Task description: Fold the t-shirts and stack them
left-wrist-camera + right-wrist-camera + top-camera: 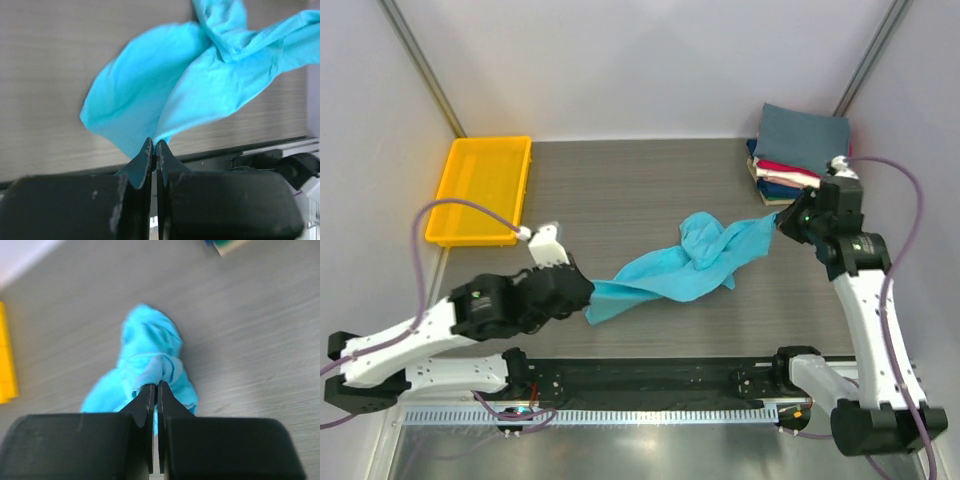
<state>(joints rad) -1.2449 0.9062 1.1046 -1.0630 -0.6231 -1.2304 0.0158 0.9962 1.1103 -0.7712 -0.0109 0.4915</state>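
A bright turquoise t-shirt (685, 262) hangs stretched and bunched between my two grippers over the middle of the table. My left gripper (588, 296) is shut on its lower left end; the left wrist view shows the cloth (200, 85) pinched at the closed tips (155, 145). My right gripper (782, 218) is shut on its upper right end; the right wrist view shows a wad of the shirt (150, 365) at the closed tips (156, 387). A stack of folded t-shirts (798, 155), slate-grey on top with red, cream and navy below, sits at the back right corner.
A yellow plastic tray (483, 190) lies at the back left. A black rail (650, 375) runs along the near table edge between the arm bases. Walls enclose the table on the left, back and right.
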